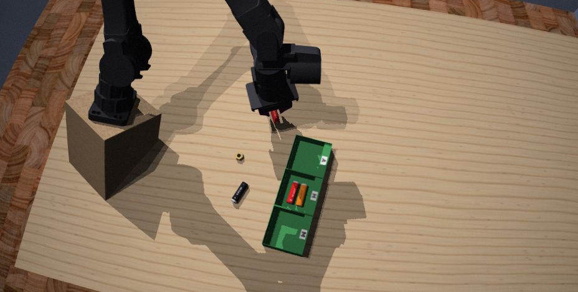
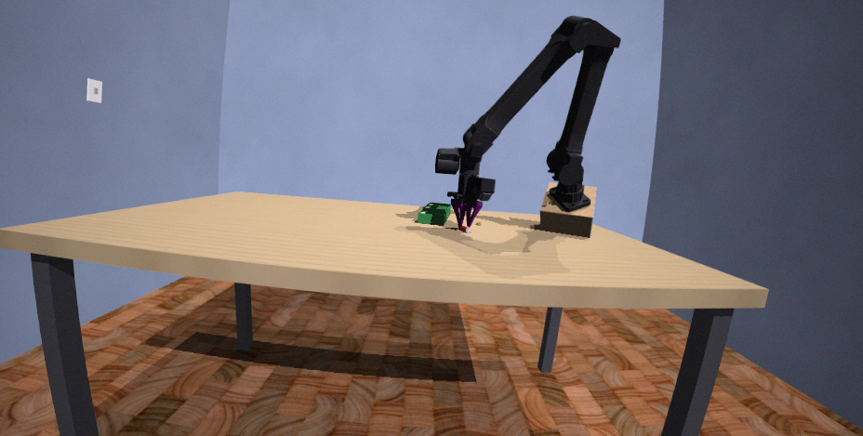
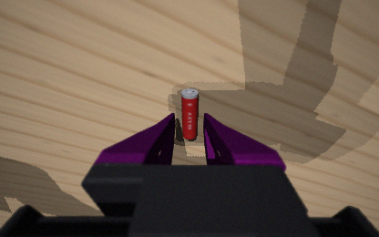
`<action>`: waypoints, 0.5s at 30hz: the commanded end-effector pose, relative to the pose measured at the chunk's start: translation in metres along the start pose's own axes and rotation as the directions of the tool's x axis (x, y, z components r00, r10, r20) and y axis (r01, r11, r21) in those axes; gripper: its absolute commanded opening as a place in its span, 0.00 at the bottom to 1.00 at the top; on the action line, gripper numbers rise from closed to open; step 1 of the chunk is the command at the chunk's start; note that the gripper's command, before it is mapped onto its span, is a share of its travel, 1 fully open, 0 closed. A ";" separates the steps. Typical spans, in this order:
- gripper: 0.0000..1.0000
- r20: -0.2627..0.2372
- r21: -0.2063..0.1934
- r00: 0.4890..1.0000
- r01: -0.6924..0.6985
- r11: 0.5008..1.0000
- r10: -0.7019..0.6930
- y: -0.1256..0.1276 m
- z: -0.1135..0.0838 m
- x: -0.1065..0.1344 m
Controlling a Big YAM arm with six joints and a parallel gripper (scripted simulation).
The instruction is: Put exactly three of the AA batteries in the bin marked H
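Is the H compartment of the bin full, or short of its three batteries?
Short: two batteries, red and orange, lie inside; a third red one lies outside.

Pale wooden table (image 1: 444,136) with green three-compartment bin (image 1: 319,205), red battery (image 1: 274,116), black battery (image 1: 239,192), small nut (image 1: 239,155), arm's block (image 1: 86,149).

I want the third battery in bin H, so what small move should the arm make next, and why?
Probably shut the claw on the red AA battery. The purple fingers are partly open, down at the table and straddling the battery's lower end, with a gap on each side, so nothing is gripped yet. Bin H holds only two batteries, so this one completes the count.
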State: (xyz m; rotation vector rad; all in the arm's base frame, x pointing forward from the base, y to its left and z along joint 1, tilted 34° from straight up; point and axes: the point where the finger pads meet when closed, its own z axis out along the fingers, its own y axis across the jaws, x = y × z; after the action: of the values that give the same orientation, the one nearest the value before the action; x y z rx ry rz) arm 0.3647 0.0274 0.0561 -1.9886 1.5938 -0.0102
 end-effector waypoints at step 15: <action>0.28 0.000 0.002 1.000 -0.005 1.000 0.005 0.003 0.014 0.001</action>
State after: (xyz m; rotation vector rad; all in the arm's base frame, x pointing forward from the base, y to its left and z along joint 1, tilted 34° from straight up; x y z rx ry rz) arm 0.3684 0.0325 0.0483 -1.9886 1.5890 -0.0173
